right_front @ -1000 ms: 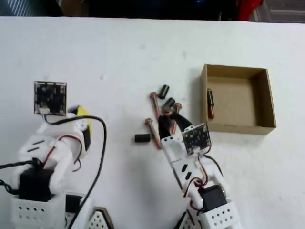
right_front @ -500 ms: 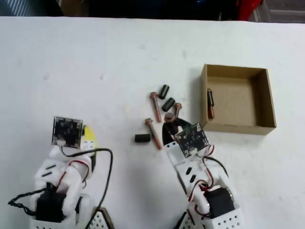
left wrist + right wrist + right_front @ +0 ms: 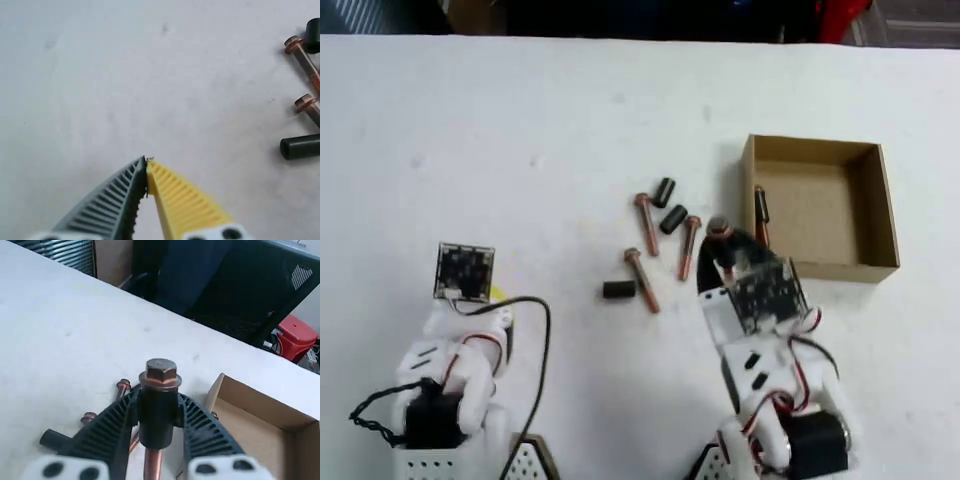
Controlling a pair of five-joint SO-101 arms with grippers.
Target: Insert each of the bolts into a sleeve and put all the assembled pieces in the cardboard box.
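Bolt-and-sleeve piece (image 3: 160, 374) is standing upright in the right pincer (image 3: 158, 402), whose black fingers are clamping the dark sleeve from both sides, with the copper head poking out above and the threaded shank below. In the high view this pincer is hanging just beside the left wall of the cardboard box (image 3: 820, 215), not yet over it. One finished piece (image 3: 760, 218) is already lying inside, against that wall. The step in hand is looking like the carry to the box; the next move is calling for a short shift over the wall, then a low release so the piece is not bouncing out. Three loose bolts (image 3: 645, 222) and three bare sleeves (image 3: 672, 218) are waiting in a cluster left of the box, so most of the work is lying ahead. Left pincer (image 3: 146, 167) is holding its grey and yellow fingers together on nothing, over bare white worktop (image 3: 520, 120), apart from the cluster. Beyond the far edge the room is showing dark furniture (image 3: 240, 280), window slats (image 3: 65, 250) and a red object (image 3: 295, 335)
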